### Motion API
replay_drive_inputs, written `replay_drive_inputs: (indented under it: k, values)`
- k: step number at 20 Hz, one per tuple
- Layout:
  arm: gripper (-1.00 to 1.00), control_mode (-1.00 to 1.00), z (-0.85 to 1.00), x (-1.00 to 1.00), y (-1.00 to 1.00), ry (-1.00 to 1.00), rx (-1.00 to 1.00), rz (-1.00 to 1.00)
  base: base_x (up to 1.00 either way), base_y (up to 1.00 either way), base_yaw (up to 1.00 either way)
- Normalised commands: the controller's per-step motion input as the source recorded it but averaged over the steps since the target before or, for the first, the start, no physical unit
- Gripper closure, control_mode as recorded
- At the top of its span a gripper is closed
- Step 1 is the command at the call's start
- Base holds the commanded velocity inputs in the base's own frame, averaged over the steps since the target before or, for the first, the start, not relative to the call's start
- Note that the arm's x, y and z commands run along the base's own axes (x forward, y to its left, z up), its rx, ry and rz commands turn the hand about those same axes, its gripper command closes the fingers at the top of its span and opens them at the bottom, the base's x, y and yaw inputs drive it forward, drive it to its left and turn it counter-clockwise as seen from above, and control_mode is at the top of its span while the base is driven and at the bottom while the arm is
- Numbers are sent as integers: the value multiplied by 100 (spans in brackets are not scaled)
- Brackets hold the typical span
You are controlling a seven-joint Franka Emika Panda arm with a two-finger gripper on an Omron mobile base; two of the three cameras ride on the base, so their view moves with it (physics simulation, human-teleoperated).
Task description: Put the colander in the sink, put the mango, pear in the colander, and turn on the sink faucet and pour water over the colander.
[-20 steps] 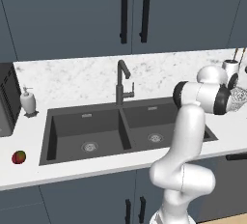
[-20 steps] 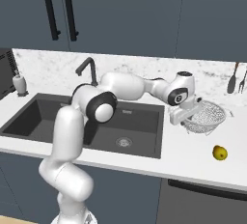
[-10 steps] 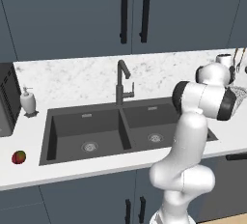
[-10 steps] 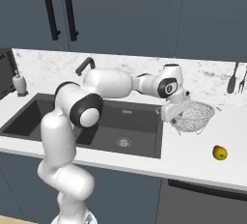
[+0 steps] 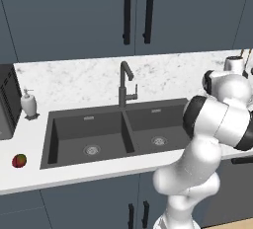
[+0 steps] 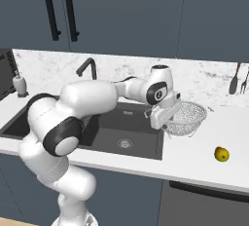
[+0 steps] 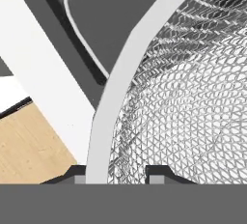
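- The fingers (image 7: 117, 175) are clenched on the rim of the colander (image 6: 186, 119), one finger inside the mesh bowl and one outside it, as the hand view shows.
- In the right base view the colander hangs at the right edge of the sink (image 6: 104, 137), partly over the white counter (image 6: 204, 164) and partly over the right basin; whether it touches the counter cannot be told.
- The pear (image 6: 222, 154) lies on the counter to the right of the colander, near the front edge and apart from it.
- The mango (image 5: 19, 161) lies on the counter left of the sink, near the front edge.
- The sink faucet (image 5: 124, 85) stands behind the divider between the two basins.
- A soap dispenser (image 5: 28, 103) stands on the counter left of the sink, towards the back.
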Motion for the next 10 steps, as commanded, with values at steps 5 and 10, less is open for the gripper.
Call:
replay_drive_inputs:
  k: [5,10]
  values:
    - [100,-100,14,-55,37,0,7,0,0,0,0]
    - [100,-100,26,-30,46,0,8,1,0,0,0]
